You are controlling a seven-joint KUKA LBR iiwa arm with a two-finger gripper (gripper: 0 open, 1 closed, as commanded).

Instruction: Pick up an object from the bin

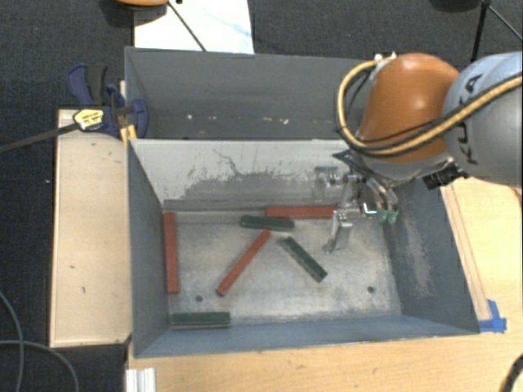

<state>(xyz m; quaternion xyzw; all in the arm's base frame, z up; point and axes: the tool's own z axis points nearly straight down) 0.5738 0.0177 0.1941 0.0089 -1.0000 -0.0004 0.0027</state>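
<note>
- Over on the right side of the bin, the gripper hangs low, just by the right end of the red stick that lies along the foot of the back wall. My guess is that's the one to go for.
- Honestly can't tell whether the pincer is spread or pressed together, and I see nothing pinched in it.
- Close neighbours: a dark green stick touching the red one's left part, and a slanted green stick just below the gripper. A slanted red stick lies further left.
- What could go wrong: the red stick sits tight against the wall, so one side of the pincer might hit the metal instead of sliding behind it.
- Gripping only the end could let the stick swing or slip out on the lift.
- A slightly off descent might nudge the slanted green stick instead.
</note>
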